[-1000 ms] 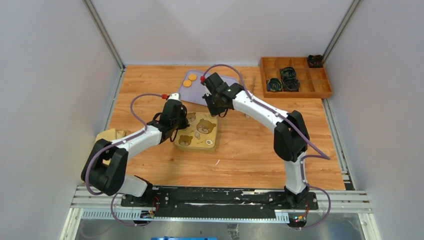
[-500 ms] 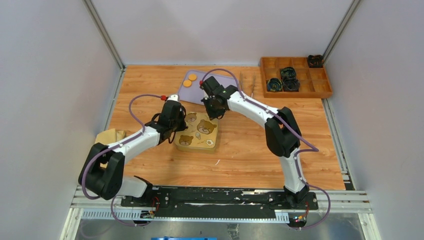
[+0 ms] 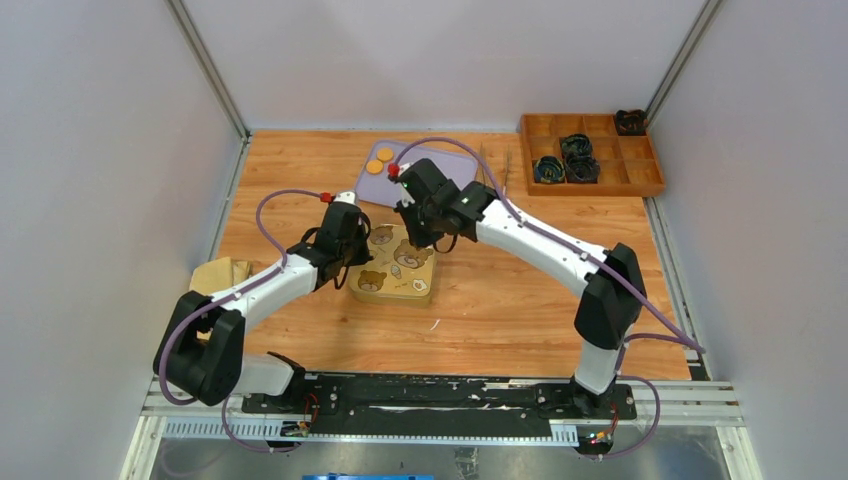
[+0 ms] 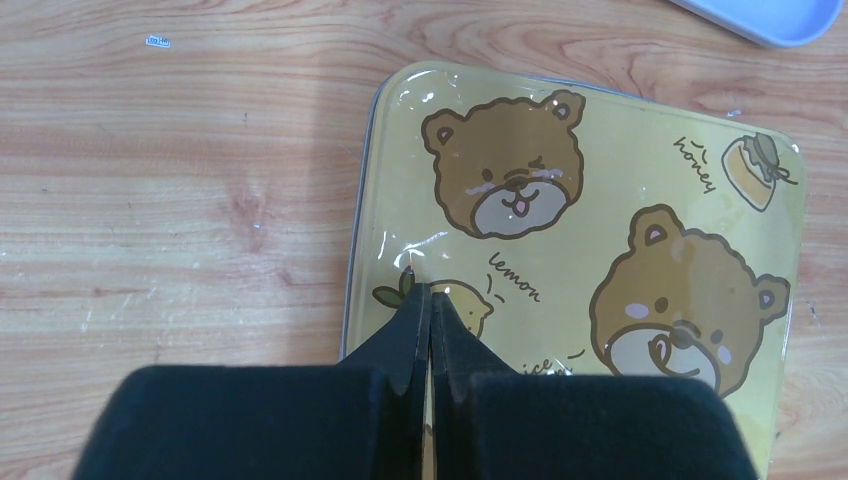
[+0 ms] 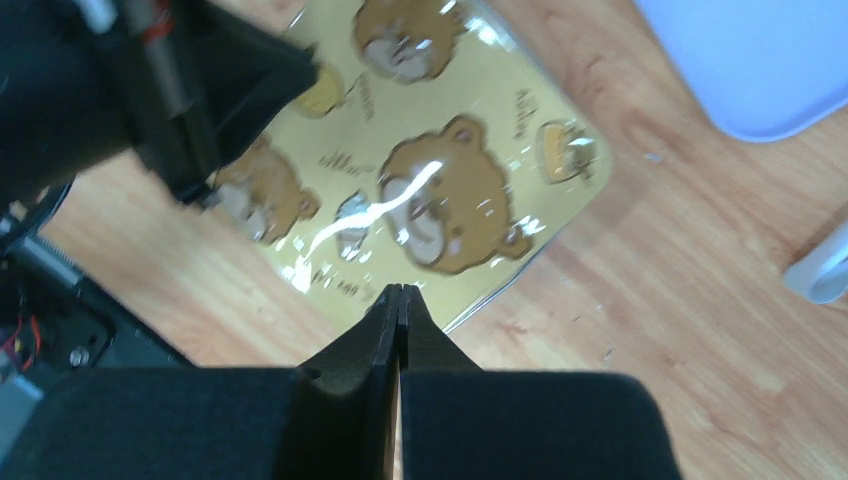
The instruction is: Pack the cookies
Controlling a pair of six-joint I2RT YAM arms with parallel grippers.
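Viewing from above, two orange cookies (image 3: pixel 384 154) lie on a lilac tray (image 3: pixel 452 160) at twelve o'clock from a bear-printed box (image 3: pixel 410 280); left wrist: left gripper (image 4: pixel 428 300) pressed closed over the box's nine o'clock edge; right wrist: right gripper (image 5: pixel 400 295) closed above it.

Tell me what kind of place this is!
Most likely a robot test lab, not a kitchen. A left arm and right arm are bolted to a rail at a wooden table, plain grey walls box it in, and a wooden sorting tray sits far right.
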